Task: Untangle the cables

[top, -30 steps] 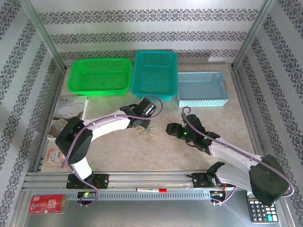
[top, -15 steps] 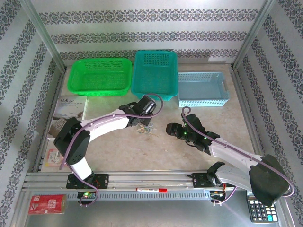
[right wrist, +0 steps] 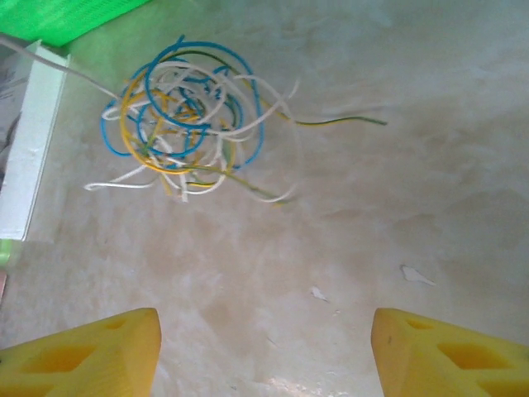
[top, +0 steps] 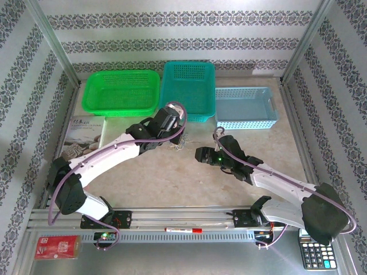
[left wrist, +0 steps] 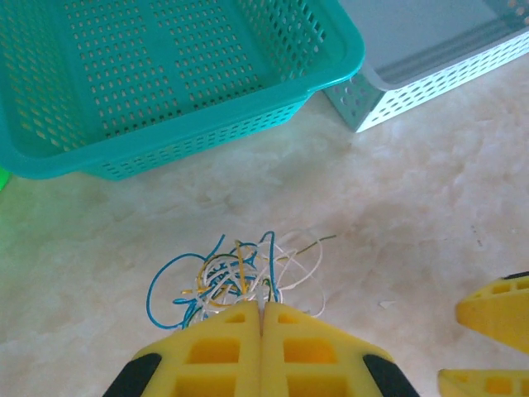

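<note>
The cables (left wrist: 231, 273) are a small curly knot of blue, white and yellow wires. My left gripper (left wrist: 262, 304) is shut, and strands of the knot run in between its yellow fingertips. In the top view the left gripper (top: 176, 139) sits just in front of the teal basket, with the cables (top: 179, 147) at its tips. My right gripper (top: 198, 154) stands open a short way to the right, facing the knot. From the right wrist, the cables (right wrist: 186, 116) lie ahead and to the left of the right gripper (right wrist: 264, 322), well clear of its fingers.
A green basket (top: 120, 91), a teal basket (top: 188, 86) and a pale blue basket (top: 245, 107) line the far side. A booklet (top: 83, 132) lies at the left, and a calculator (top: 314, 252) sits at the near right.
My left gripper closed on the knot and carried it up and away towards the teal basket. The right gripper shifted a little left and opened slightly wider.
</note>
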### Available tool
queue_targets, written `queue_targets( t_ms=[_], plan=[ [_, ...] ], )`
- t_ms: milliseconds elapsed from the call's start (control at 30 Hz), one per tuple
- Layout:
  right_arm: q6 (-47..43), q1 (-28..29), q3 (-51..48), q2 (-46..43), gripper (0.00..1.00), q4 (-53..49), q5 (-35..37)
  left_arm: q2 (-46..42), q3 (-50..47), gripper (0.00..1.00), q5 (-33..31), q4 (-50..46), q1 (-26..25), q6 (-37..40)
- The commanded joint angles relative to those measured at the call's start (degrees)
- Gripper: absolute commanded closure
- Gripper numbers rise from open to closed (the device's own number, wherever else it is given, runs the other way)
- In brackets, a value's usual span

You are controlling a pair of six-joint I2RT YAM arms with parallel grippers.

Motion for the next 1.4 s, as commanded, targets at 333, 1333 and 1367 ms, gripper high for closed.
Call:
queue_targets(
  t_ms=[333,1333,1367],
  plan=[
    [-10.7,3.0,8.6,6.7,0.27,10.6,1.0,-3.8,2.2,1.0,8.7,4.1,-0.5,-7.1],
    [-4.9,4.4,-0.3,24.8,0.5,33.6,20.3,-9.4,11.1,1.0,17.2,9.6,1.2,-18.4],
    [-4.4,4.4,-1.1,25.2,0.5,34.2,20.4,-9.7,12.0,1.0,17.2,9.4,1.6,-18.3]
  ],
)
